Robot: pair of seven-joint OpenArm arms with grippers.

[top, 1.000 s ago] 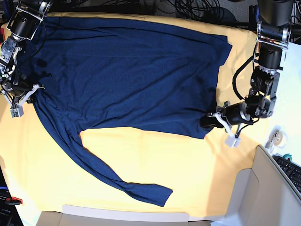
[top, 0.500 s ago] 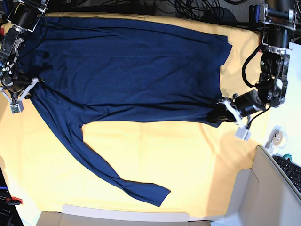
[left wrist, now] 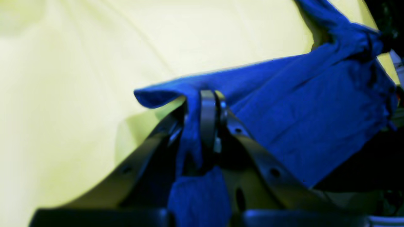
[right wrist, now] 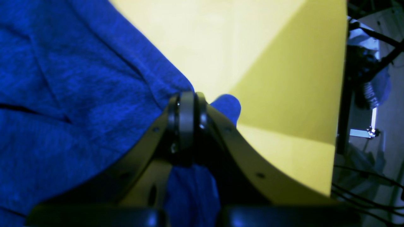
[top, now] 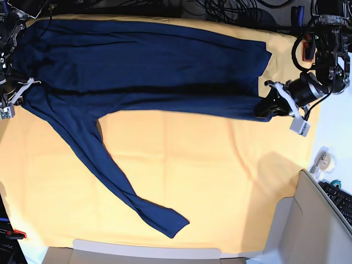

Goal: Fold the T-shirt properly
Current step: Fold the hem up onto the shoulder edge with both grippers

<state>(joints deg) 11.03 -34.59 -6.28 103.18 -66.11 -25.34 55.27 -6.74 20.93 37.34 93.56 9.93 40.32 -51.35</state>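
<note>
The dark navy T-shirt (top: 143, 60) lies across the far half of the yellow-orange table cloth (top: 209, 176), its near edge lifted and drawn over the body. One long sleeve (top: 115, 176) trails diagonally toward the front. My left gripper (top: 268, 108) is shut on the shirt's right-hand corner, and the left wrist view shows its fingertips (left wrist: 208, 94) pinching blue fabric (left wrist: 309, 126). My right gripper (top: 15, 99) is shut on the shirt's left-hand edge, and the right wrist view shows its tips (right wrist: 187, 97) closed on fabric (right wrist: 63, 94).
A grey box (top: 308, 220) stands at the front right, with a keyboard (top: 341, 201) and a tape roll (top: 323, 160) beside it. Cables (top: 231, 8) run along the far edge. A white strip (top: 148, 247) lies along the table's front edge.
Both grippers have moved toward the far edge, carrying the shirt's near edge with them. The shirt body looks narrower and the sleeve has been dragged back and left.
</note>
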